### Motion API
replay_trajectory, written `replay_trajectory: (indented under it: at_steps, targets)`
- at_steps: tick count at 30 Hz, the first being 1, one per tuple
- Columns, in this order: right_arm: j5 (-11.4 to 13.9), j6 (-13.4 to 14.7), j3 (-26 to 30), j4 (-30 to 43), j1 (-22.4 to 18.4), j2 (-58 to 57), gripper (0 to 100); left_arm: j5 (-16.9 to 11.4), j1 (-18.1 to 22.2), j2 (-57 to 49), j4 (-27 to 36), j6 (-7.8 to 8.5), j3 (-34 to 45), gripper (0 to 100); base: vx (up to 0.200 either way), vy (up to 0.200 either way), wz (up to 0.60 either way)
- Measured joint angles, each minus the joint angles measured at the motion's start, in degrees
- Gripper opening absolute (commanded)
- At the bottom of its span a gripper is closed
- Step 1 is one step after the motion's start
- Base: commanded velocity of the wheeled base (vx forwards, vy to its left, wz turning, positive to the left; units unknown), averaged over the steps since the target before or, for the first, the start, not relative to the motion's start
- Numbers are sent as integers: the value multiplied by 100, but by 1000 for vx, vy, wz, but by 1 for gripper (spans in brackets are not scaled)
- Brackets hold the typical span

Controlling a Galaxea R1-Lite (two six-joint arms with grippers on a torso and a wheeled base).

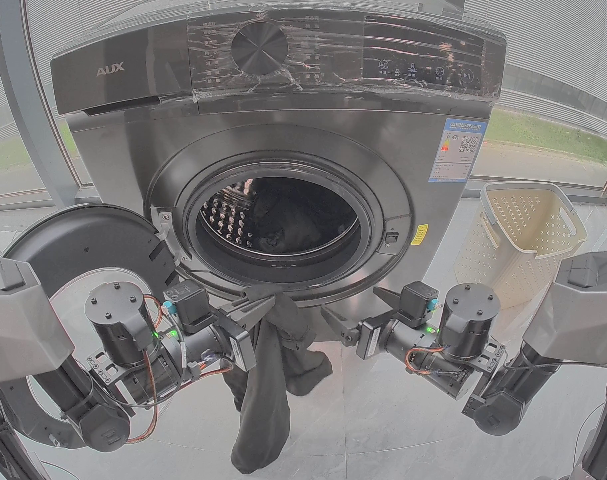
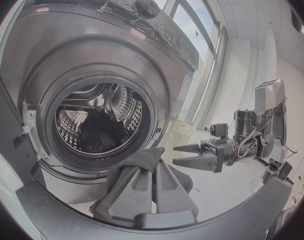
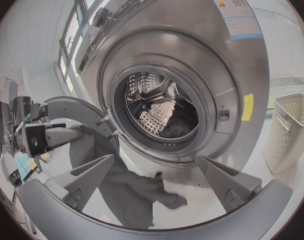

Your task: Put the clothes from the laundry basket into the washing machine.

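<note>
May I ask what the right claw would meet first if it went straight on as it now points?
Probably the dark garment hanging from the left claw, across the line of the right claw. Depth is unclear; past it comes the washing machine's front.

Washing machine (image 1: 410, 168) door (image 1: 83, 241) stands open; dark clothing (image 1: 297, 218) lies in the drum. Left gripper (image 1: 260, 305) is clamped on a dark garment (image 1: 270, 381) hanging below the opening. Right gripper (image 1: 349, 300) sits alongside, fingers spread. Laundry basket (image 1: 523, 235) stands on the floor, right of the machine.

Pale tiled floor (image 1: 397, 421), grey window post (image 1: 23, 101), strip of grass (image 1: 550, 135) outside the glass
</note>
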Motion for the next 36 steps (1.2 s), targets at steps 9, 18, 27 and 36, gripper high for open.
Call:
replay_trajectory:
  at_steps: [9, 18, 27, 36]
  targets:
    - [222, 2, 492, -59, -228, 157, 100, 46, 11, -127, 0, 2, -57, 0, 0, 0, 0]
    - [422, -30, 575, -99, -328, 505, 100, 39, 13, -279, 0, -11, -80, 0, 0, 0, 0]
    - [628, -158, 556, -204, -251, 920, 100, 41, 17, -343, -5, -11, -179, 0, 0, 0, 0]
    - [635, -180, 553, -208, -240, 1200, 100, 44, 39, -380, 0, -13, -240, 0, 0, 0, 0]
